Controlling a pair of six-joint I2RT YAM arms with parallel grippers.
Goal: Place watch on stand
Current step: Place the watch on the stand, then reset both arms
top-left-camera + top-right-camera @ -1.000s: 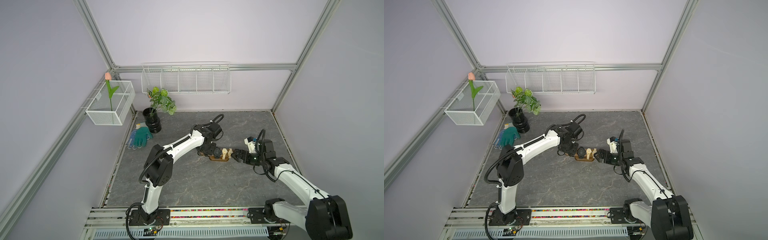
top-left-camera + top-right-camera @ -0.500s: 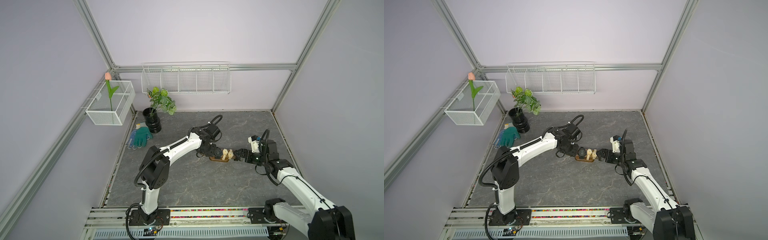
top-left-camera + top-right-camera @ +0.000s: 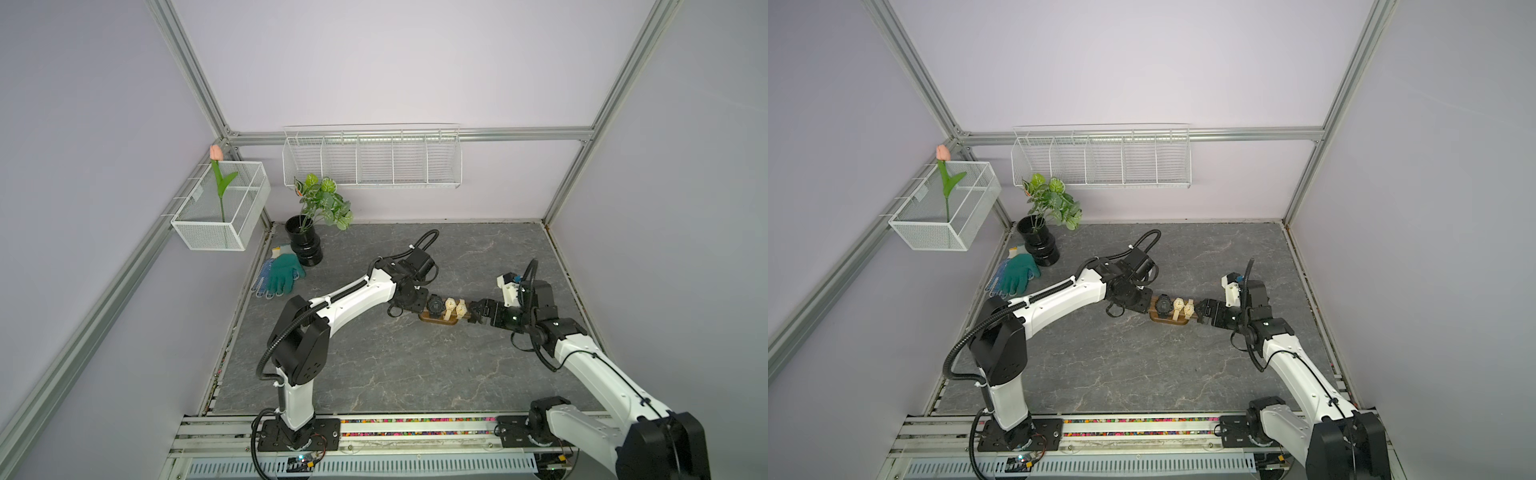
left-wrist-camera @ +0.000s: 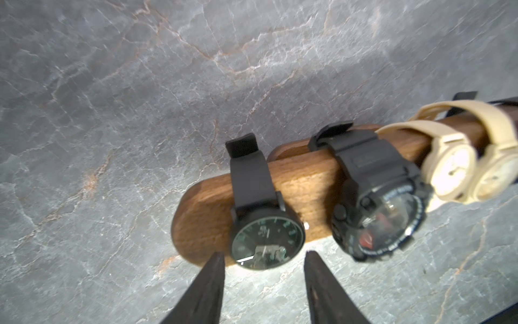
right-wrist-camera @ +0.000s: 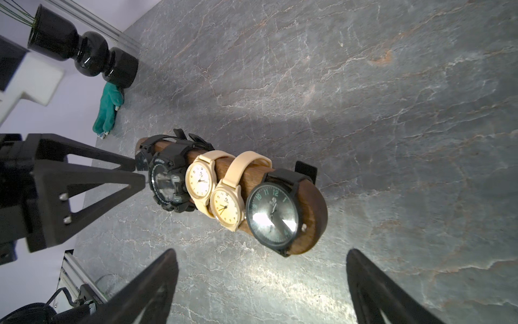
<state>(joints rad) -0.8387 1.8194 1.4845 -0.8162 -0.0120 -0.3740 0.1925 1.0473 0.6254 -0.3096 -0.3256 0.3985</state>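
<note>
In a top view, stand (image 3: 432, 320) on desk (image 3: 374, 374), left hand (image 3: 420, 308) at one end, right hand (image 3: 473, 315) at the other, left wrist view, fingers (image 4: 215, 269) parted, flanking green-dial watch (image 4: 267, 241) strapped on stand end, no visible contact, right wrist view, right hand (image 5: 262, 254) wide open, empty.
</note>
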